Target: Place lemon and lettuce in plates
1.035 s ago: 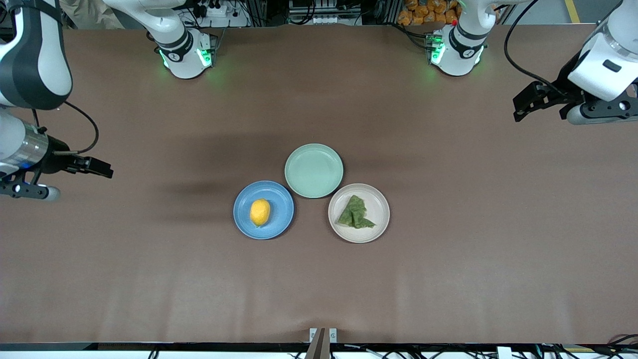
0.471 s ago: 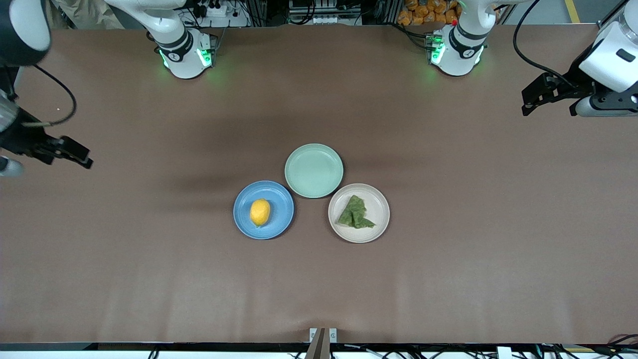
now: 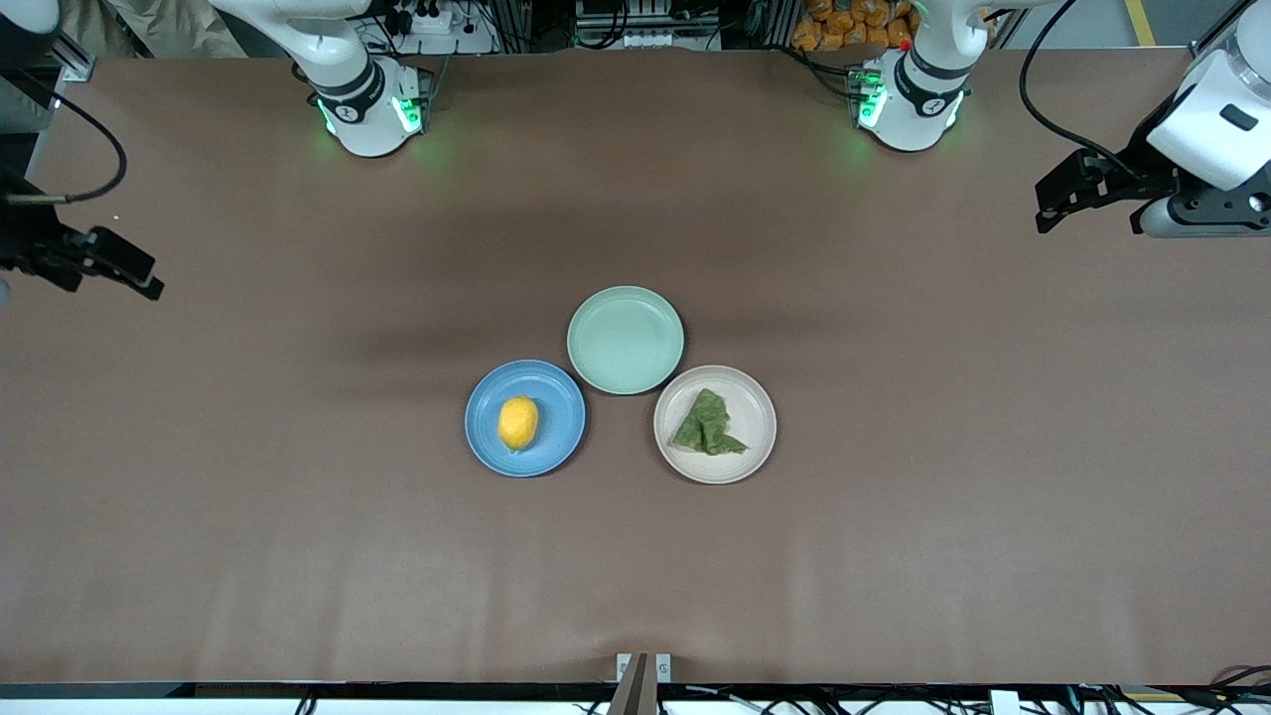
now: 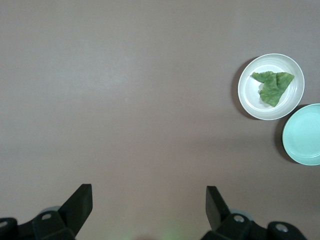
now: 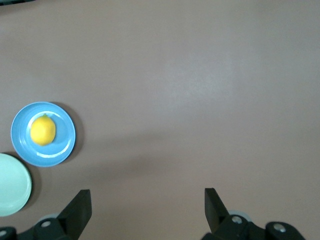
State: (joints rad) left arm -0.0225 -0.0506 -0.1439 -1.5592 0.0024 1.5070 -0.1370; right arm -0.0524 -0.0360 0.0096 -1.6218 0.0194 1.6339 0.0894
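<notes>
The yellow lemon (image 3: pixel 518 422) lies in the blue plate (image 3: pixel 561 437) at the table's middle; both show in the right wrist view, lemon (image 5: pixel 43 130) in plate (image 5: pixel 65 145). The green lettuce (image 3: pixel 707 424) lies in the beige plate (image 3: pixel 755 442); the left wrist view shows the lettuce (image 4: pixel 272 86) in that plate (image 4: pixel 247 95). My left gripper (image 3: pixel 1055 199) is open and empty, up over the left arm's end of the table. My right gripper (image 3: pixel 134 273) is open and empty, up over the right arm's end.
An empty mint-green plate (image 3: pixel 626 340) sits touching both other plates, farther from the front camera; it shows in both wrist views (image 4: pixel 304 135) (image 5: pixel 12 185). Bare brown table lies all around the three plates.
My right gripper has drawn back and up toward the right arm's end of the table. My left gripper shifted slightly outward. Lemon, lettuce and plates have not moved.
</notes>
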